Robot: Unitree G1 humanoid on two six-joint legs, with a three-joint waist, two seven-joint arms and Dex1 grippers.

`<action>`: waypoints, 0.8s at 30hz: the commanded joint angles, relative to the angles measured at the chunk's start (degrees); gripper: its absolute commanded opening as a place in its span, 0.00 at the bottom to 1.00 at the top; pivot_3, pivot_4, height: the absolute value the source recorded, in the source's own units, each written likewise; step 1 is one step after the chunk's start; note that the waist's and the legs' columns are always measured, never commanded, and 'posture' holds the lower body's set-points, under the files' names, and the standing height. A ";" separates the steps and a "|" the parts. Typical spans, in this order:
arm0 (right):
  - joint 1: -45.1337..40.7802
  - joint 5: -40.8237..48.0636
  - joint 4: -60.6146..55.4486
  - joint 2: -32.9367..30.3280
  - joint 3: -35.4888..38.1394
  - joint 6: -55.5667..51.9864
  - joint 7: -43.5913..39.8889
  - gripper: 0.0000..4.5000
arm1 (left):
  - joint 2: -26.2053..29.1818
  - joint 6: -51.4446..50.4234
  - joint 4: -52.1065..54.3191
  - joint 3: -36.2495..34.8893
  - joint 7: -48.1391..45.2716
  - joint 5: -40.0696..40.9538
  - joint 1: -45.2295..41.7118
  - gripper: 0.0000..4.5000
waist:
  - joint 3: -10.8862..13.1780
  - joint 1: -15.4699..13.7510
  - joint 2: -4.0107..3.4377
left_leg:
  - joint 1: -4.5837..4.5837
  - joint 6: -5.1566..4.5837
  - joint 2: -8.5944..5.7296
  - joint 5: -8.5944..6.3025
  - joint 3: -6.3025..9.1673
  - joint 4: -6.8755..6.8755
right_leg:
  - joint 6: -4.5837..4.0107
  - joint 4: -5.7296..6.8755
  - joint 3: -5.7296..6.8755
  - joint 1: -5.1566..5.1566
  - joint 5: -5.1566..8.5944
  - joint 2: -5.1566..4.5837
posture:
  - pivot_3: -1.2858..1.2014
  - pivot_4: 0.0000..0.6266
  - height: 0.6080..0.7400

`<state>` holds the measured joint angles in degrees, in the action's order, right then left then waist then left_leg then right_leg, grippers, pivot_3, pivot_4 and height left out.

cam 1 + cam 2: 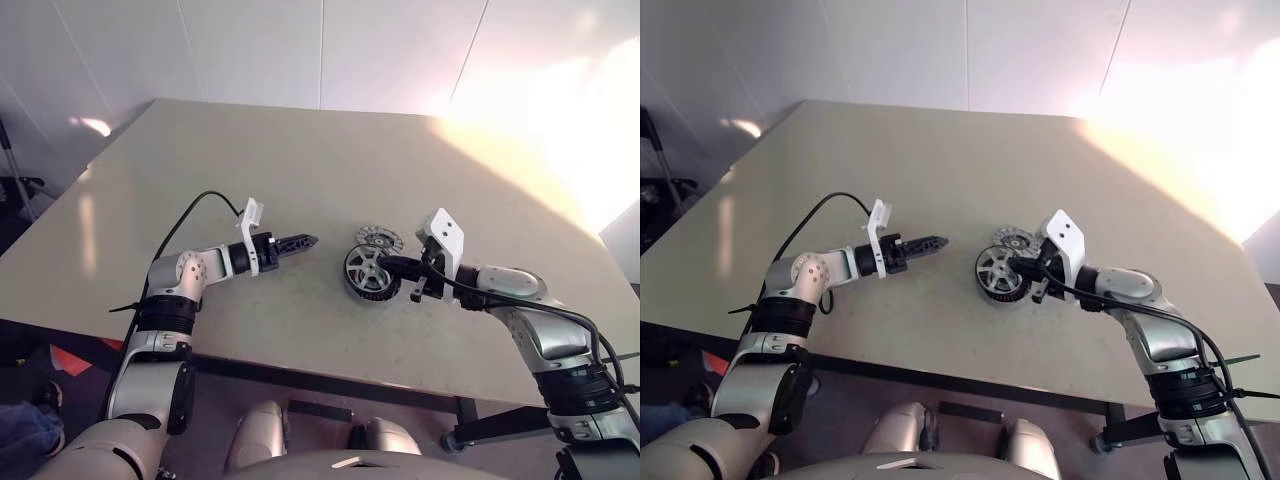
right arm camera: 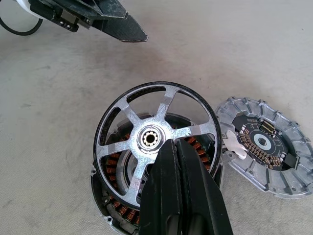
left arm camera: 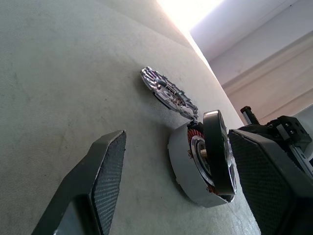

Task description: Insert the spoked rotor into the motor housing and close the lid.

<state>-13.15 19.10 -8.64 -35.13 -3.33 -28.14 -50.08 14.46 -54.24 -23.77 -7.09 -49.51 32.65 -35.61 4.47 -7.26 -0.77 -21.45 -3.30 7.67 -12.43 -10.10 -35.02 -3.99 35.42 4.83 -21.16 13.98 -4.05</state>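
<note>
Rotor tilted at the housing mouth, pinched by the right hand

The right hand (image 2: 177, 169) is clamped on a spoke of the spoked rotor (image 2: 155, 138), holding it half-seated and aslant over the motor housing (image 3: 188, 169) on the bench (image 1: 300, 170), probably to line up the hub. The lid (image 2: 266, 147) lies beside them; the left hand (image 1: 297, 242) waits nearby, spread and empty. No readable writing.

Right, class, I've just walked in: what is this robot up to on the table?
The right gripper is shut on the spoked rotor, holding it tilted over the motor housing, not yet seated flat. The lid lies on the table beside the housing. The left gripper hovers open nearby, holding nothing.
</note>
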 commanded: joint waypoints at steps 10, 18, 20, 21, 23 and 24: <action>-1.03 0.70 -3.19 -0.01 0.27 1.27 -0.22 0.41 | 0.64 0.69 1.03 -0.08 -0.11 0.49 -0.62 0.79 | 0.00 0.00 0.00 | 0.00 0.01 0.00 0.00 0.00 0.00 | 0.00 0.00 0.00 0.00 0.00 0.00 | 0.52 0.00 1.00; -1.59 -0.81 -1.73 -0.08 -1.11 2.45 -0.97 0.41 | 1.18 0.68 0.39 -0.54 0.51 0.48 -1.05 0.79 | 0.00 0.01 0.00 | 0.00 0.01 0.00 0.00 0.00 0.00 | 0.00 0.00 0.00 0.00 0.00 0.00 | 0.52 0.00 1.00; -1.49 -1.03 -1.78 -0.11 -1.46 2.82 -1.14 0.41 | 1.35 0.71 0.35 -0.57 0.64 0.49 -1.06 0.79 | 0.00 0.01 0.00 | 0.00 0.02 0.00 -0.01 0.00 0.00 | 0.00 0.00 0.00 0.00 0.00 0.00 | 0.52 0.00 1.00; -1.38 -1.32 -1.89 -0.17 -1.78 3.25 -1.27 0.41 | 1.51 0.68 0.30 -0.68 0.78 0.50 -1.08 0.79 | 0.00 0.01 0.00 | 0.00 0.02 0.00 -0.01 0.00 0.00 | 0.00 0.00 0.00 0.00 0.00 0.00 | 0.52 0.00 1.00; -1.10 -1.95 -2.17 -0.20 -2.33 4.08 -1.43 0.41 | 1.83 0.58 0.32 -0.83 1.03 0.52 -1.03 0.79 | 0.00 0.02 0.00 | 0.00 0.01 0.00 -0.01 0.00 0.00 | 0.00 0.00 0.00 0.00 0.00 0.00 | 0.52 0.00 1.00; -1.04 -2.16 -2.24 -0.10 -2.53 4.35 -1.40 0.41 | 2.03 0.49 0.34 -0.92 1.13 0.56 -1.00 0.79 | 0.00 0.03 0.00 | 0.00 0.01 0.00 -0.01 0.00 0.00 | 0.00 0.00 0.00 0.00 0.00 0.00 | 0.52 0.00 1.00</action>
<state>-13.43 17.22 -9.73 -35.13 -5.97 -25.36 -51.21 15.86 -54.19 -24.12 -7.06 -48.35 32.57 -35.61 4.47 -7.24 -0.77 -21.45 -3.28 7.67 -12.44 -10.10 -35.02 -3.99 35.42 4.83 -21.17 13.98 -4.05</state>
